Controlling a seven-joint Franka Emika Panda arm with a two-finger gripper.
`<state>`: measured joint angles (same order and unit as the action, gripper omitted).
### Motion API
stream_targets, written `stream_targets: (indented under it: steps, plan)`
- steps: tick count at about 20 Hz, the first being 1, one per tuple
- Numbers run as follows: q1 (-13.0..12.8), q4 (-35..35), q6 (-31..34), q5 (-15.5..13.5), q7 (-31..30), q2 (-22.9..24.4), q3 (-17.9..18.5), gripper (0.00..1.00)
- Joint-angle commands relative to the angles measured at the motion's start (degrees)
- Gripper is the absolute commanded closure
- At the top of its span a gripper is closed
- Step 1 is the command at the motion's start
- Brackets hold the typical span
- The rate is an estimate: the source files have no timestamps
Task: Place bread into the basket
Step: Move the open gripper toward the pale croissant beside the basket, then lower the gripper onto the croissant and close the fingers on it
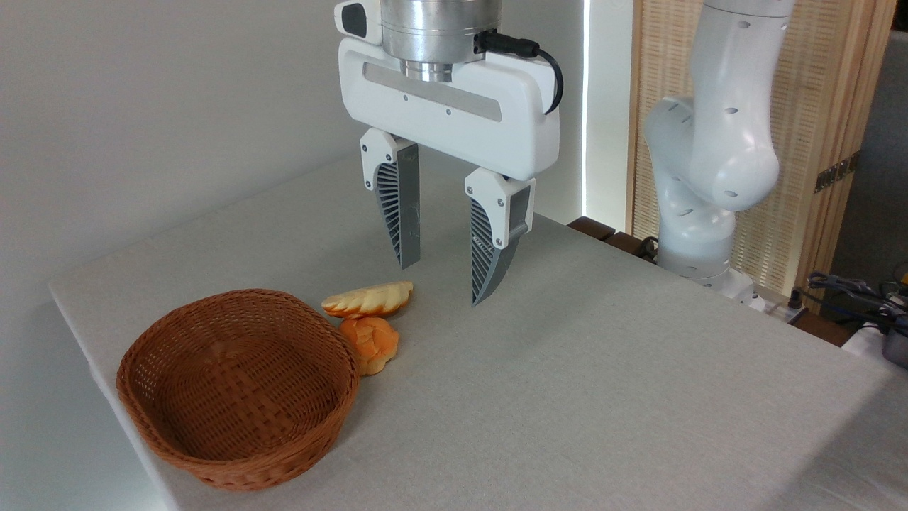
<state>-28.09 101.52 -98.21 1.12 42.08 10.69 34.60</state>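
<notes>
The hand [444, 284] hangs above the tabletop [603, 369], fingers spread apart and empty. The bread [367, 299] lies just below-left of it, the basket [237, 387] farther left.

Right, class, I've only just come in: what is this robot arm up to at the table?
The arm's tool hangs open above the table, holding nothing. Just left of its fingertips lies the long pale bread, with a smaller orange bun right in front of it. Both sit beside the brown wicker basket, which has nothing in it. So the bread has not yet been picked up or put in.
</notes>
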Motion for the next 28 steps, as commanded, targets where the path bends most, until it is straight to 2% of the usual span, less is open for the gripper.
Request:
stream_targets:
  steps: [1, 3, 6, 10, 12, 14, 17, 21, 24, 26, 28]
  plan:
    - [-0.4, -0.7, 0.6, -1.3, 1.3, 0.4, 0.6, 0.0]
    - [-0.5, -0.7, 0.6, -1.9, 1.3, 0.4, 0.3, 0.0]
    - [-0.6, -0.6, 0.6, -6.2, 2.8, 0.0, 0.5, 0.0]
    - [-0.6, -0.7, -0.6, -6.6, 4.3, -1.5, 0.6, 0.0]
    - [-1.1, -0.6, -0.9, -6.7, 4.8, -1.6, 0.0, 0.0]
    - [-2.8, -0.6, -0.9, -8.5, 5.1, -2.1, -1.3, 0.0]
    - [-3.1, -0.5, -0.9, -8.7, 5.2, -3.4, -1.7, 0.0]
    - [-3.6, -0.4, -0.8, -8.9, 4.2, -5.9, -5.8, 0.0]
    - [-3.6, -0.1, -0.9, -10.2, -1.9, -8.2, -11.5, 0.0]
    - [-3.6, 0.0, -1.1, -10.2, -6.0, -9.6, -13.8, 0.0]
    - [-3.6, 1.1, -3.1, -10.2, -6.9, -11.0, -15.3, 0.0]
